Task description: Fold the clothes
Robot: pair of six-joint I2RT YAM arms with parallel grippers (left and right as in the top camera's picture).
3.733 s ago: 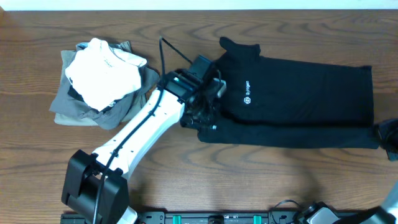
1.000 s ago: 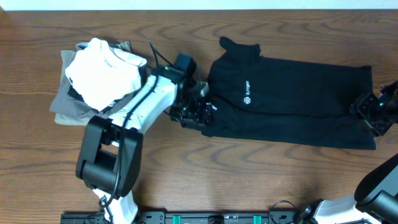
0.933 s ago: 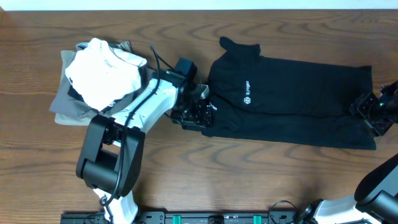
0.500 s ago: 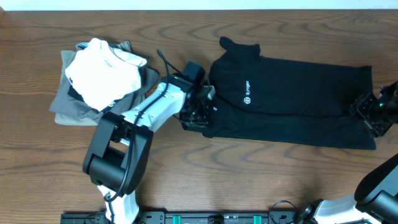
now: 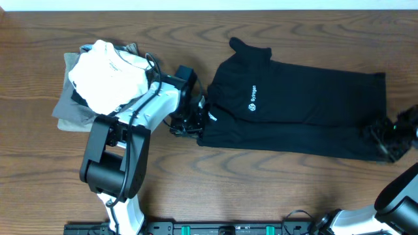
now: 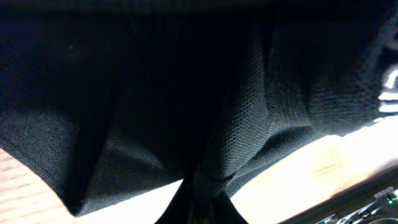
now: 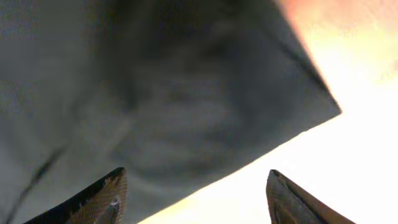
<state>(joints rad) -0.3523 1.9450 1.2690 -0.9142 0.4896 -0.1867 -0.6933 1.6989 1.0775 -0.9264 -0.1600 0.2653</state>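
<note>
"Where's the left arm (image 5: pixel 139 112)?"

"It's folded up from its base, and the left end effector (image 5: pixel 189 121) sits low at its far end. The fingers are pinched tight on the black shirt (image 5: pixel 294 111) edge."

"And the right?"

"The right arm (image 5: pixel 400 192) trails back behind the right end effector (image 5: pixel 390 134), which is blurred from overhead. Its fingertips (image 7: pixel 102 199) stand wide apart."

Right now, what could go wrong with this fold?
The left gripper pinches the black polo shirt by one edge while the right gripper hangs open over its other end: a pull might drag it, not fold it. The left arm is close to the pile of folded garments and might knock it.
</note>
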